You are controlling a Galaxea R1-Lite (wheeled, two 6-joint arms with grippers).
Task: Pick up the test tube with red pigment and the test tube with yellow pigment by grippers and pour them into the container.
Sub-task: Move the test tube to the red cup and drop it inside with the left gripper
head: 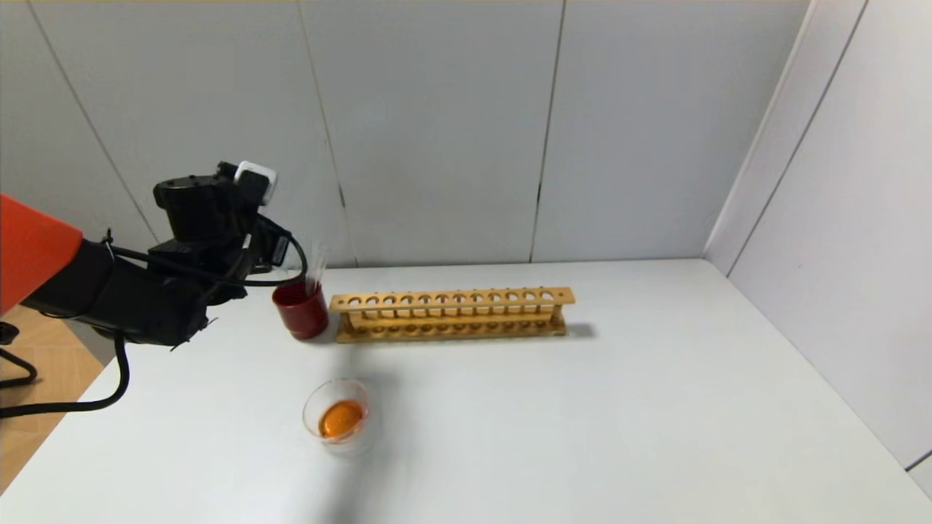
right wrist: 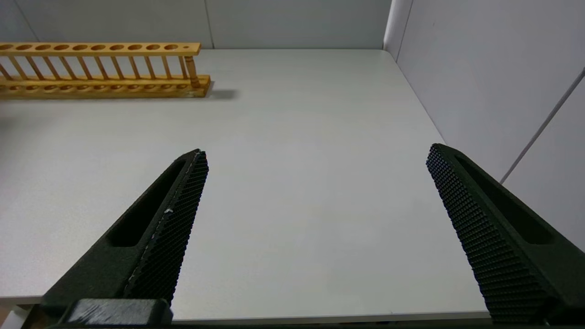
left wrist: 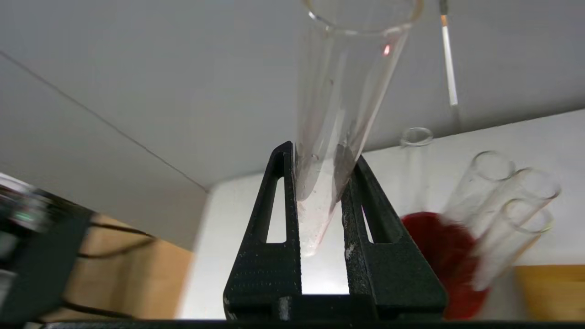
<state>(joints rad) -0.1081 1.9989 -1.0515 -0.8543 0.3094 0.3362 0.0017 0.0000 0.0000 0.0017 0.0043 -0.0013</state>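
My left gripper is at the table's back left, just above the dark red cup. In the left wrist view it is shut on the test tube with red pigment, which stands upright and holds only faint red streaks. That tube also shows in the head view. The container, a small clear glass dish, sits near the front left and holds orange liquid. I cannot pick out a tube with yellow liquid. My right gripper is open and empty over bare table, out of the head view.
The red cup holds several clear empty tubes. An empty wooden tube rack stands right of the cup, also in the right wrist view. White walls close the back and right side. The table edge runs along the left.
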